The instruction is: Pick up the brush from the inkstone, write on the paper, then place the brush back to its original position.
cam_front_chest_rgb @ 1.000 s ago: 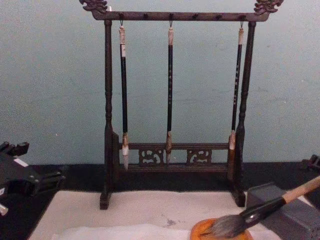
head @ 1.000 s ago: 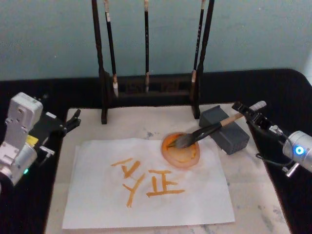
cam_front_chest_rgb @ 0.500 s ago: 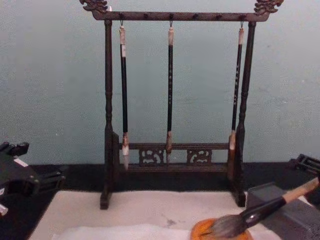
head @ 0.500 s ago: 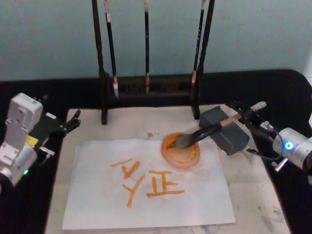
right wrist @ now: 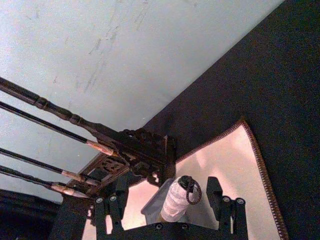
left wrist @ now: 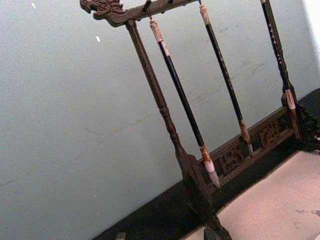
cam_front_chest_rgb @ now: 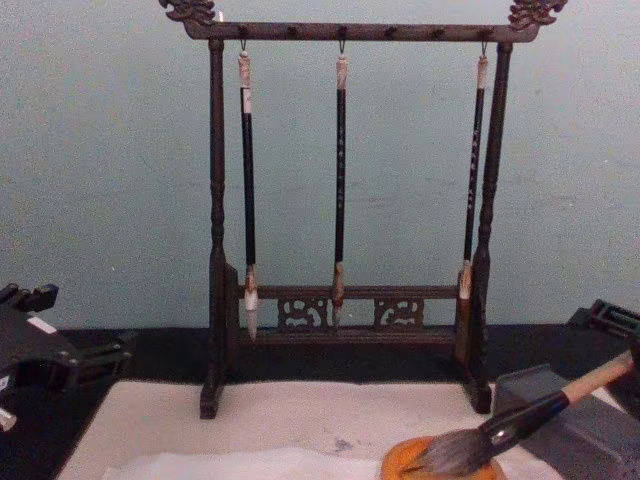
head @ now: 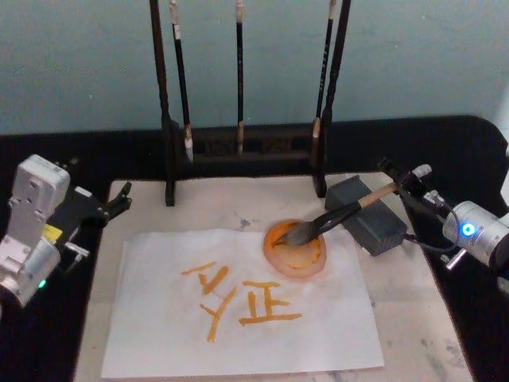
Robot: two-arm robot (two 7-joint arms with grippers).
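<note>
The brush (head: pixel 342 212) lies with its grey bristles in a round orange dish (head: pixel 296 253) and its tan handle across the grey inkstone block (head: pixel 372 227). In the chest view the brush (cam_front_chest_rgb: pixel 520 422) slants up to the right over the block (cam_front_chest_rgb: pixel 590 430). My right gripper (head: pixel 395 180) is open at the handle's end. In the right wrist view its fingers (right wrist: pixel 216 192) straddle the white end cap (right wrist: pixel 175 202) without touching it. The paper (head: pixel 159 334) carries orange characters. My left gripper (head: pixel 122 197) is parked open at the mat's left edge.
A dark wooden stand (head: pixel 238 147) with three thin black brushes hanging from it (cam_front_chest_rgb: pixel 340 170) stands behind the cream felt mat (head: pixel 413 318). The mat lies on a black tabletop (head: pixel 445 143), with a pale blue wall behind.
My right arm has shifted slightly toward the back and inward, its fingers staying around the handle's end. The brush, the paper and my left arm have not moved.
</note>
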